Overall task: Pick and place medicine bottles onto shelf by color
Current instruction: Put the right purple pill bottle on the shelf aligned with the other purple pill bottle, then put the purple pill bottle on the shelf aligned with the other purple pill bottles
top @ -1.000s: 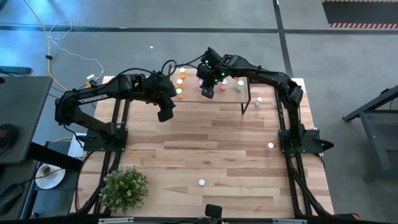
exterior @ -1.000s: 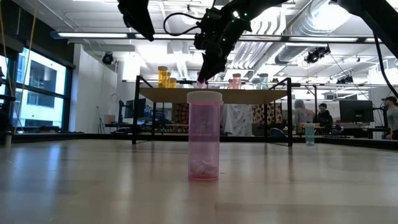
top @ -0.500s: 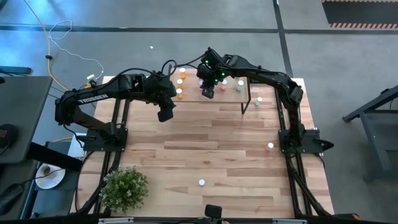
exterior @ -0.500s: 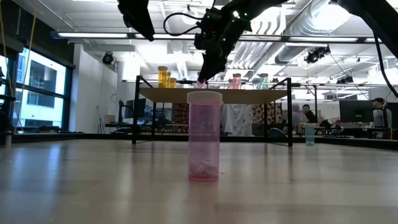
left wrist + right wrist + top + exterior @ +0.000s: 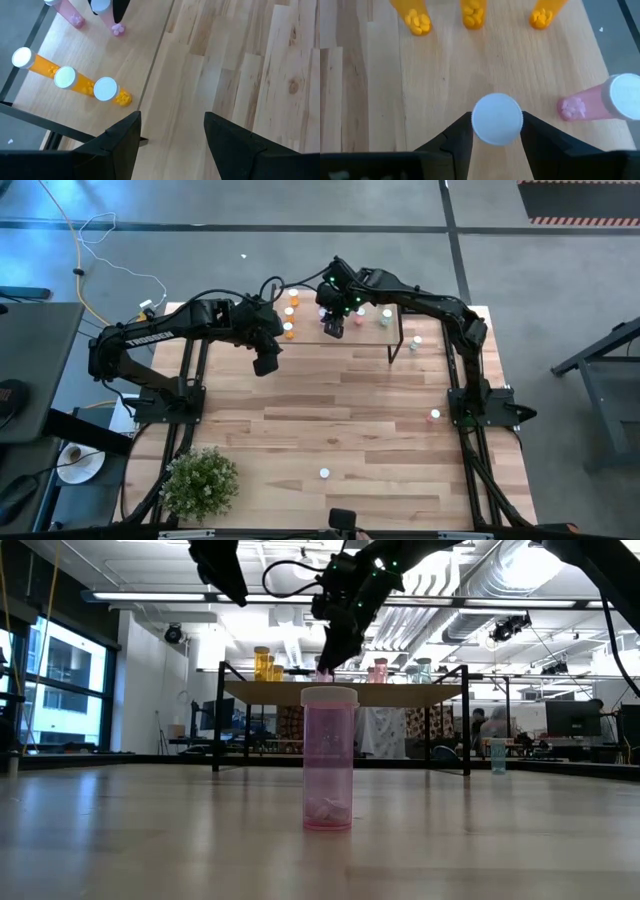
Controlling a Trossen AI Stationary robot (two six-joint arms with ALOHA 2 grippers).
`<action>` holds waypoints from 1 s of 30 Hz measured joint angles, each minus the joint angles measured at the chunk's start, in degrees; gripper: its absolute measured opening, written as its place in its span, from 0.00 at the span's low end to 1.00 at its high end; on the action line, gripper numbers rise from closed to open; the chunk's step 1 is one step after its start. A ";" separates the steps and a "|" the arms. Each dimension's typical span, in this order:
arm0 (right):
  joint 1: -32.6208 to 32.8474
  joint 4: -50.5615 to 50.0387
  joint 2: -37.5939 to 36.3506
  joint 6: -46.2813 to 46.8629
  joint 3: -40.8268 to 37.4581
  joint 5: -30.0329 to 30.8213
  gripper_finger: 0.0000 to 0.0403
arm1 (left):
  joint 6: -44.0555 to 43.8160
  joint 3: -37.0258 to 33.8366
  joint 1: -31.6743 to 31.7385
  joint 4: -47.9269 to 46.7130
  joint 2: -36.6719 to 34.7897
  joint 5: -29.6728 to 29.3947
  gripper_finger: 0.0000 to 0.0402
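Observation:
The shelf [image 5: 372, 327] stands at the table's far side. On it are three orange bottles [image 5: 65, 78] in a row and a pink bottle [image 5: 592, 102]. My right gripper [image 5: 497, 122] hangs over the shelf, pointing steeply down and open, its fingers on either side of another pink bottle. That bottle stands upright on the shelf. My left gripper [image 5: 172, 135] waits open above the table by the shelf's left end, with nothing between its fingers. My right gripper's fingers [image 5: 462, 132] stand close on either side of the pink bottle's white cap [image 5: 497, 118], coming from above. I cannot tell whether they touch it. The bottle stands upright on the shelf board.
Loose bottles stand on the table: a pink one [image 5: 328, 758] near the front edge, one [image 5: 435, 415] at the right, a pale green one [image 5: 415, 340] beside the shelf. A potted plant [image 5: 200, 480] sits at the front left.

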 joint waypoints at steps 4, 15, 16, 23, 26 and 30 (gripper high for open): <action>0.00 -0.77 0.00 0.00 0.00 0.34 0.38 | 0.00 0.00 0.00 -0.01 0.00 0.00 0.52; 0.07 -1.36 0.00 0.00 0.00 2.79 0.42 | 0.02 0.00 0.00 -0.01 0.00 0.00 0.52; 0.07 -1.24 0.00 0.00 0.00 2.79 0.43 | 0.02 0.00 0.00 -0.01 0.00 0.00 0.52; 0.07 -1.17 -0.09 0.28 0.07 2.80 0.47 | 0.18 0.00 0.00 -0.01 0.00 0.00 0.52; 0.07 -1.38 -0.57 1.08 0.25 2.80 0.47 | 0.55 0.00 0.00 0.01 0.00 0.00 0.52; 0.07 -3.41 -0.81 1.42 2.26 2.84 0.47 | 0.55 0.00 0.00 -0.01 0.00 0.00 0.52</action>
